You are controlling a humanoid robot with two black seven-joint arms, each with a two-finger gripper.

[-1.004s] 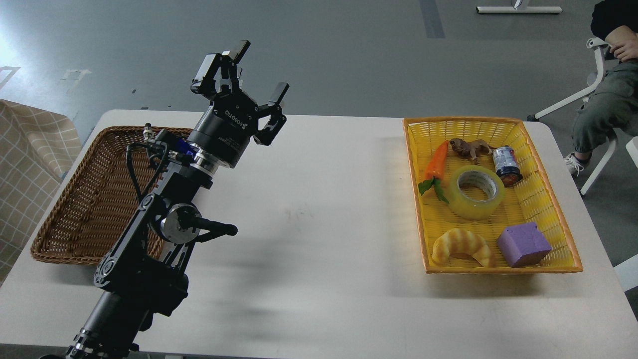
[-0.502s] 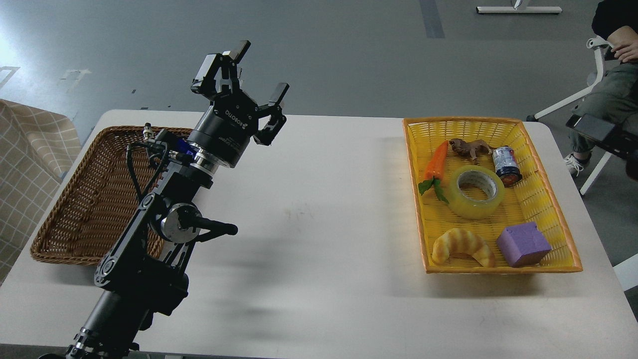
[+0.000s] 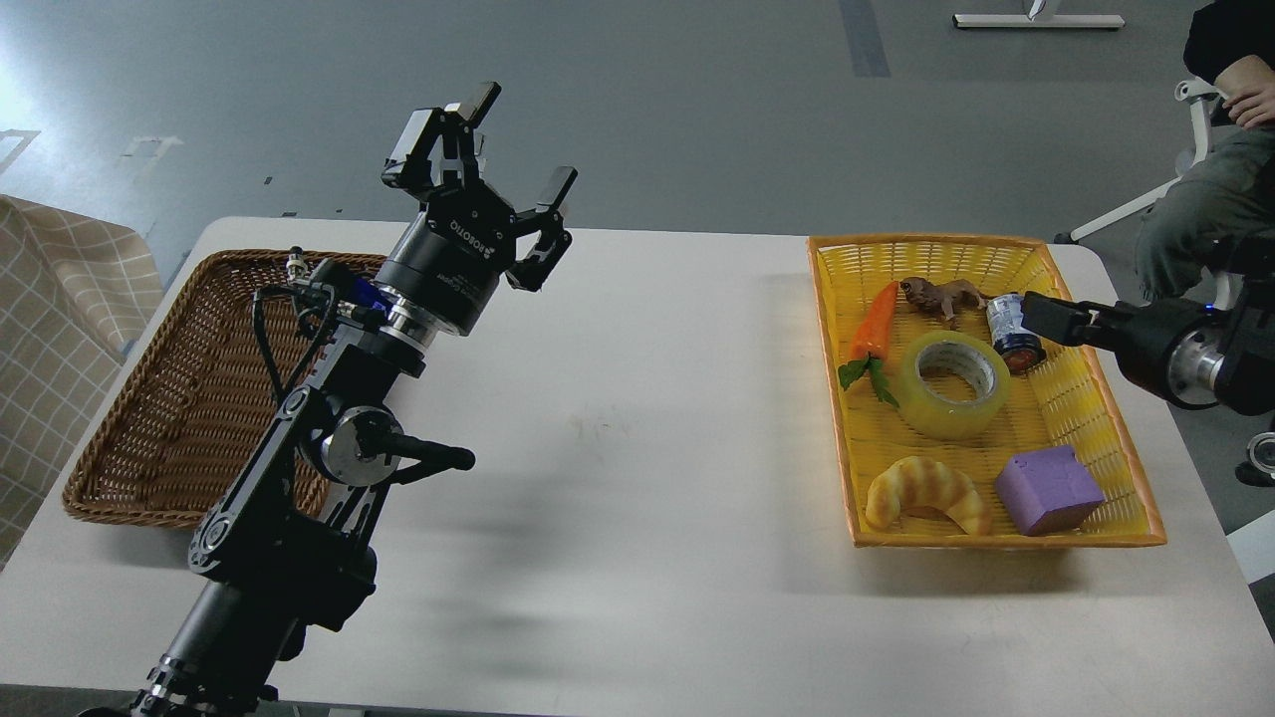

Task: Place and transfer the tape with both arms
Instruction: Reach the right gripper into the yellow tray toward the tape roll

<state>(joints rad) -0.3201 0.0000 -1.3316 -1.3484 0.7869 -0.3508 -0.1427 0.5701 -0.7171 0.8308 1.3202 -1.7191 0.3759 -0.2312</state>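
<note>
From the head view, the tape (image 3: pixel 954 384) lies flat in the yellow basket (image 3: pixel 1091 393) near the table's (image 3: pixel 647 418) right edge, untouched; the right gripper (image 3: pixel 1046 317) reaches in from that edge just beside it, whether its fingers are apart I cannot tell; the left gripper (image 3: pixel 498 174) hovers fingers spread, empty, to the right of the brown basket (image 3: pixel 149 408) near the left edge; judging so, pick-up, handover and placing all remain.

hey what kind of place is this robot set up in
Probably a lab or test room, not a home: a bare grey floor, a plain white table with a yellow basket of toy props, and a seated person watching from a chair.
</note>
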